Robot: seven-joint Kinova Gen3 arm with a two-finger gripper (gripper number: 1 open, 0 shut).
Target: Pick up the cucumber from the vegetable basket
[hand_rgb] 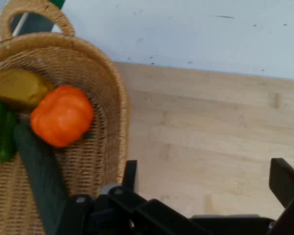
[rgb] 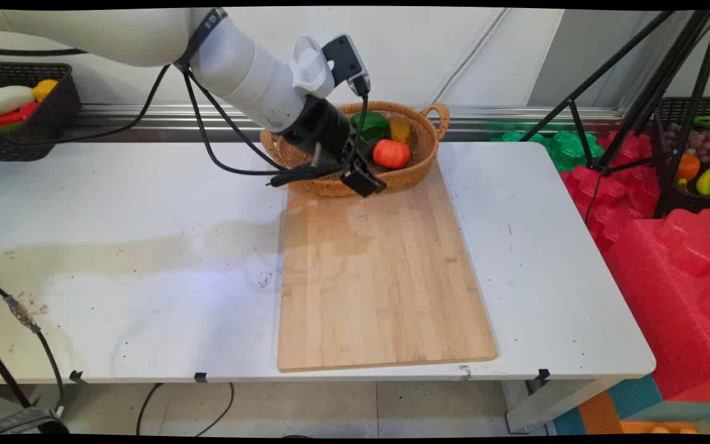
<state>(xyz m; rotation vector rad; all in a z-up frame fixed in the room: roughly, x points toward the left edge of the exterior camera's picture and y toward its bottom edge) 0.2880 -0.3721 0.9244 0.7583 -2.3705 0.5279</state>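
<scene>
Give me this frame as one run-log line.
gripper: open, holds nothing | position: over near rim of wicker basket, above cutting board | basket holds: orange pepper, green pepper, yellow item, cucumber

No words, brand marks, numbers or signs can be read in either view. A dark band wraps the arm's white link near the top of the main view and carries small pale marks, but they are too small to make out as letters. The wooden board, the wicker basket at the desk's far edge and the desk itself show only bare surfaces, grain, weave and specks, with no printing. The hand view shows no lettering on the basket, the board or the gripper's black linkage.
</scene>
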